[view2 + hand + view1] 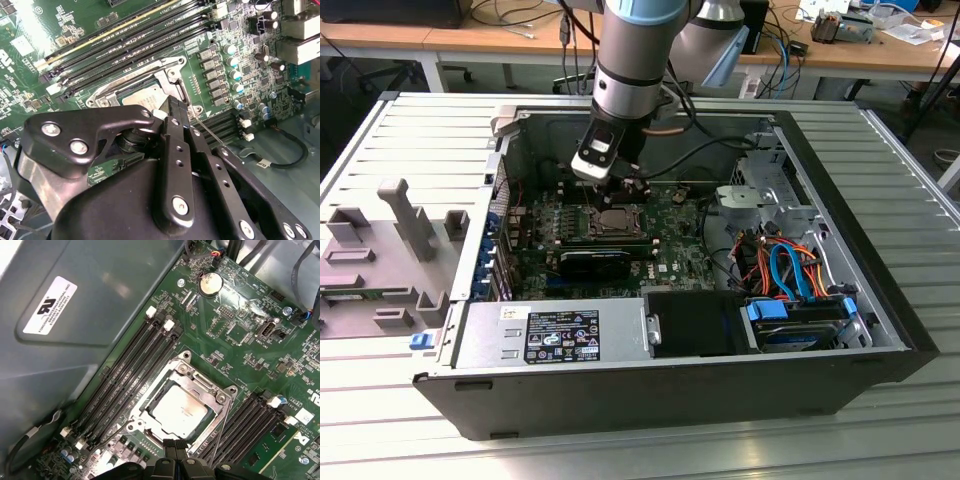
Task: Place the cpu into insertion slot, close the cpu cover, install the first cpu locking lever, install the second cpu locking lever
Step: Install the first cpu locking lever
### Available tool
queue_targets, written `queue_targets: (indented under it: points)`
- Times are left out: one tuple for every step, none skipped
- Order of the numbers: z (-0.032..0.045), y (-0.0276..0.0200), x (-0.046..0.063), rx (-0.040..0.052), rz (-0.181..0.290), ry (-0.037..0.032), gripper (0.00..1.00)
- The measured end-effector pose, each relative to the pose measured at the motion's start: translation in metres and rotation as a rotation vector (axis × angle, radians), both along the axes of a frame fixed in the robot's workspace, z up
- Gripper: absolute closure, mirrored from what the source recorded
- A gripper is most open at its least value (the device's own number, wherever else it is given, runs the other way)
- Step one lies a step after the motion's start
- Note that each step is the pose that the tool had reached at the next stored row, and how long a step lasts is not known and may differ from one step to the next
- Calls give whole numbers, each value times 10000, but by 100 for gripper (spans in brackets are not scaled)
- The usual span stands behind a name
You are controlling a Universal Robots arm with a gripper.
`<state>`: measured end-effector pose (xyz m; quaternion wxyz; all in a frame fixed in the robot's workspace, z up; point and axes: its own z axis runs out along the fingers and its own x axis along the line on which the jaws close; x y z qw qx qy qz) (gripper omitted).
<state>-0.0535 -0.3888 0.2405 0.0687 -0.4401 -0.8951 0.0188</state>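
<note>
Gripper: the gripper (175,449) is seen with its fingertips pressed together; whether anything thin is nipped between them cannot be told.
Gripper position: it is set low inside the case (620,395), over the board (240,342), at one edge of the slot (150,401).
Cpu: the cpu (180,412) is seated flat in the slot, silver top up, just beside the fingertips; contact cannot be told.
Cover: the cover (202,385) is laid flat on the slot, and the cpu top is shown through its window.
Levers: two thin wire levers are seen on opposite sides of the slot. The first lever (220,432) runs close past the gripper, and the second lever (116,434) lies towards the memory slots (130,365). Whether either is latched cannot be told.
Hidden: in the second wrist view most of the cpu and the near side of the cover are masked by the gripper body. In the exterior view the fingertips are hard to make out below the wrist.
</note>
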Motion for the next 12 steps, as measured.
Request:
queue_targets:
  points:
    - [0,0,0,0,149,0,89]
    - [0,0,0,0,183,0,89]
    - [0,0,0,0,201,0,89]
    - [0,0,0,0,233,0,89]
    - [0,0,0,0,272,0,89]
    - [0,0,0,0,317,0,89]
    - [0,0,0,0,351,0,89]
    - [0,0,0,-1,380,0,89]
    - [0,0,0,0,402,0,89]
    - [0,0,0,0,432,0,89]
    - [0,0,0,0,453,0,89]
    - [0,0,0,0,481,0,89]
